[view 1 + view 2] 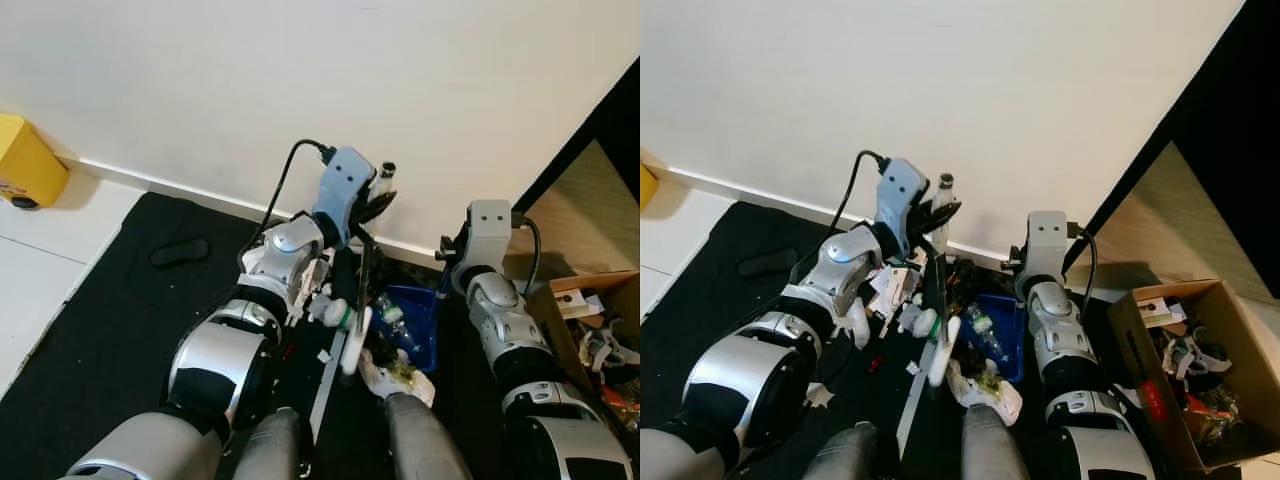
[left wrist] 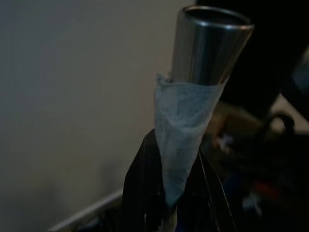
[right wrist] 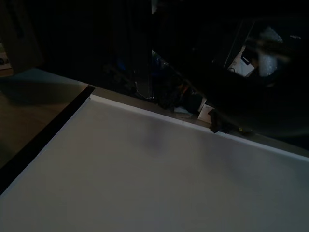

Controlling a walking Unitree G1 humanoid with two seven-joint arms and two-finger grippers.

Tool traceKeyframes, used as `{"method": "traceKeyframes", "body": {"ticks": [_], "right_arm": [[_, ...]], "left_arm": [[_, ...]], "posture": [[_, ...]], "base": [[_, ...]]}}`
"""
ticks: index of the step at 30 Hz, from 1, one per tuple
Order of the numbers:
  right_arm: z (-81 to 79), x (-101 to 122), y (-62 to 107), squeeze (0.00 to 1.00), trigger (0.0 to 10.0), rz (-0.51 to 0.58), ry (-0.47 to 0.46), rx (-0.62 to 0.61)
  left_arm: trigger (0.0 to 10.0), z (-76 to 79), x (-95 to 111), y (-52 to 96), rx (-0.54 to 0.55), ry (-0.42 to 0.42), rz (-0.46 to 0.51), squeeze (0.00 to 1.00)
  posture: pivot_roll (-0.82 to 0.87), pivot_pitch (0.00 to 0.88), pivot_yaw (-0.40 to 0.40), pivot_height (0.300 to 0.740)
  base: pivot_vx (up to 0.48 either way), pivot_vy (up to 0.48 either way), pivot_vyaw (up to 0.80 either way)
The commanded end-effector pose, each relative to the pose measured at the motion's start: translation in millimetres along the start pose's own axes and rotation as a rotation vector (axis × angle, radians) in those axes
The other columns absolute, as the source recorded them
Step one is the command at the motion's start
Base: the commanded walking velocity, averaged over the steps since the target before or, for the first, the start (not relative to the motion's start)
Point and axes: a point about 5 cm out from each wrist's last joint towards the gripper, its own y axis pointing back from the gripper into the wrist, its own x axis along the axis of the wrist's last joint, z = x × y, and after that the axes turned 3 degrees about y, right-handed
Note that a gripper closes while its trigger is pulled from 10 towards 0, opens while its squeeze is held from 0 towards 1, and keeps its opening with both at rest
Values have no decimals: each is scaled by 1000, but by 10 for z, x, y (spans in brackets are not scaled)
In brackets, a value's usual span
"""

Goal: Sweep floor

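At the far left of the head view a yellow bin point(image 1: 28, 160) sits against the white wall, and a dark slipper-like object point(image 1: 179, 250) lies on the black mat point(image 1: 110, 320) in the left-centre. Just left of centre the left arm is raised and bent, its wrist turned up toward the wall, and the left gripper point(image 1: 375, 203) is clamped near the top of the broom handle point(image 1: 364, 262). In the left wrist view the black fingers point(image 2: 140, 193) are pressed close on a metal tube point(image 2: 210, 43) wrapped in a bit of pale cloth, so the grasp is high, close to the handle's end. The handle's long axis runs from the upper centre of the frame down toward the lower centre, nearly upright and leaning slightly. Its lower end meets a litter pile point(image 1: 395, 365) of paper scraps and a bottle, just beside the blue dustpan point(image 1: 415, 325). The coming stroke, I judge, depends on this: the debris lies below and just left of the gripper, with the dustpan beyond it toward the right. The left arm is the nearer and working one. The right gripper point(image 1: 447, 262), right of centre, points down toward the dustpan's handle; whether it grasps anything cannot be told. A cardboard box point(image 1: 590, 320) of clutter stands at the far right.
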Motion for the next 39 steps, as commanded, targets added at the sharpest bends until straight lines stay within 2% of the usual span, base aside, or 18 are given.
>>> {"method": "traceKeyframes", "body": {"ticks": [1,3,4,5,6,7,8,9,12,13,15,18,22,24,31,36,37,39], "right_arm": [[-391,-89,1,0,10000,-30,-226,220],[-307,-42,-18,0,10000,-26,-261,197],[-307,-42,-18,0,10000,-26,-261,197],[-207,-19,-36,0,10000,-50,-380,180],[-156,-11,-40,0,10000,-63,-454,175],[-156,-11,-40,0,10000,-63,-454,175],[-125,-5,-42,0,10000,-70,-502,173],[-37,-25,-34,0,10000,-101,-549,180],[50,-38,-17,0,10000,-116,-595,196],[84,-32,-9,0,10000,-112,-577,202],[110,-18,-5,0,10000,-101,-501,206],[130,12,-2,0,10000,-85,-464,212],[166,93,-3,0,10000,-58,-495,228],[278,266,10,0,10000,-7,-586,265],[499,388,63,0,10000,42,-740,307],[534,392,106,0,10000,38,-708,339],[528,394,128,0,10000,30,-631,346],[526,394,135,0,10000,25,-599,347]], "left_arm": [[10000,-155,239,8,33,-13,97,0],[10000,-319,313,103,75,11,120,0],[10000,-319,313,103,75,11,120,0],[10000,-464,323,246,125,20,129,0],[10000,-532,319,325,156,21,134,0],[10000,-532,319,325,156,21,134,0],[10000,-574,315,376,177,21,137,0],[10000,-698,283,547,255,37,150,0],[10000,-822,239,760,347,53,168,0],[10000,-866,216,861,384,37,166,0],[10000,-905,201,949,421,25,168,0],[10000,-949,184,1046,465,13,166,0],[10000,-980,189,1121,484,11,165,0],[10000,-1019,226,1232,503,13,174,0],[10000,-1038,184,1348,531,16,157,0],[10000,-1042,177,1368,540,17,154,0],[10000,-1033,182,1367,541,19,151,0],[10000,-1028,184,1365,540,21,149,0]], "posture": [[-30,103,63,740],[-23,96,65,740],[-23,96,65,740],[-18,90,64,740],[-16,88,64,740],[-16,88,64,740],[-16,88,64,740],[-13,81,61,740],[-8,77,58,740],[-5,75,56,740],[-2,73,55,740],[2,70,54,740],[8,68,55,740],[9,64,58,740],[9,63,59,740],[8,65,59,740],[8,66,61,740],[8,66,61,740]], "base": [[0,0,0],[0,0,0],[0,0,0],[0,0,0],[0,0,0],[0,0,0],[0,0,0],[0,0,0],[0,0,0],[0,0,0],[0,0,0],[0,0,0],[0,0,0],[0,0,0],[0,0,0],[0,0,0],[0,0,0],[0,0,0]]}}
